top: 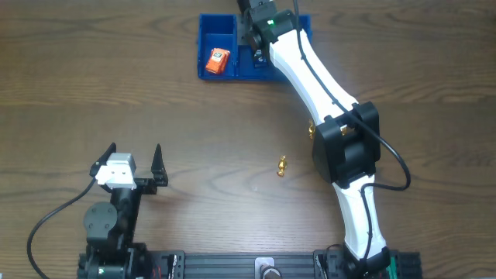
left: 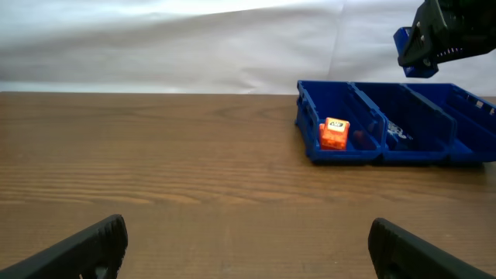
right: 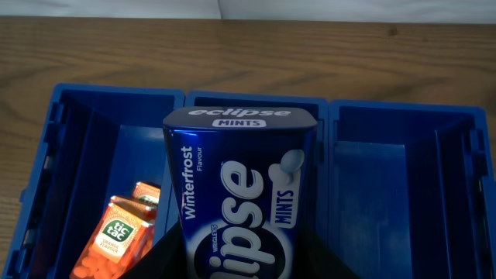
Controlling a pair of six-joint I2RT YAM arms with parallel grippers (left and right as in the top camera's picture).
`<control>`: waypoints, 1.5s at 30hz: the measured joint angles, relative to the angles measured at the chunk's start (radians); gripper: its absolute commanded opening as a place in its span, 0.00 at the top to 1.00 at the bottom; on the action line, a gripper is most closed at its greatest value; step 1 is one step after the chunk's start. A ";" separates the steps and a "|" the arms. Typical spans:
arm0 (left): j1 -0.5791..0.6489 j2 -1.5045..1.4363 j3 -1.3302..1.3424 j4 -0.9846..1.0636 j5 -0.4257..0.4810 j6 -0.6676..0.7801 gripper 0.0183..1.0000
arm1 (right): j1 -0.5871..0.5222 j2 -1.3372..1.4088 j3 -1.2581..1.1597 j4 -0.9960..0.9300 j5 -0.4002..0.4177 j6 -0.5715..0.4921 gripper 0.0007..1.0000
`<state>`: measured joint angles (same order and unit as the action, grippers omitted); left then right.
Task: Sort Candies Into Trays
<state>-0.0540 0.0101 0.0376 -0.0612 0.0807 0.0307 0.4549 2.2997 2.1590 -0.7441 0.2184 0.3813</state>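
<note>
A blue three-compartment tray (top: 204, 43) stands at the table's far edge. An orange candy box (top: 219, 62) lies in its left compartment (right: 116, 236). My right gripper (top: 260, 35) hangs above the tray, shut on a dark blue mint tin (right: 240, 194) held upright over the middle compartment (right: 256, 105). The left wrist view shows that tin (left: 422, 50) well above the tray (left: 341, 151). A gold-wrapped candy (top: 281, 166) lies on the table mid-way, and a second one (top: 309, 130) lies beside the right arm. My left gripper (top: 136, 151) is open near the front left, holding nothing.
The tray's right compartment (right: 403, 155) shows a bare blue floor. Another dark blue mint tin lies in the middle compartment (left: 397, 132). Bare wood stretches between the left gripper and the tray. The right arm (top: 345, 147) crosses the table's right half.
</note>
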 measured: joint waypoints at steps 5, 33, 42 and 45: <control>0.000 0.000 0.000 0.000 0.000 0.000 0.00 | 0.000 0.000 0.000 0.004 -0.005 -0.006 0.29; 0.000 0.000 0.000 0.000 0.000 0.000 0.00 | 0.103 -0.748 -1.230 0.027 -0.088 0.209 0.25; 0.000 0.000 0.000 0.000 0.000 0.000 0.00 | 0.161 -0.718 -1.262 0.088 -0.142 0.249 0.25; 0.000 0.000 0.000 0.000 0.000 0.000 0.00 | 0.180 -0.676 -1.262 0.088 -0.149 0.268 0.26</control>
<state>-0.0540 0.0101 0.0376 -0.0612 0.0807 0.0307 0.6353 1.6238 0.8970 -0.6559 0.0696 0.6491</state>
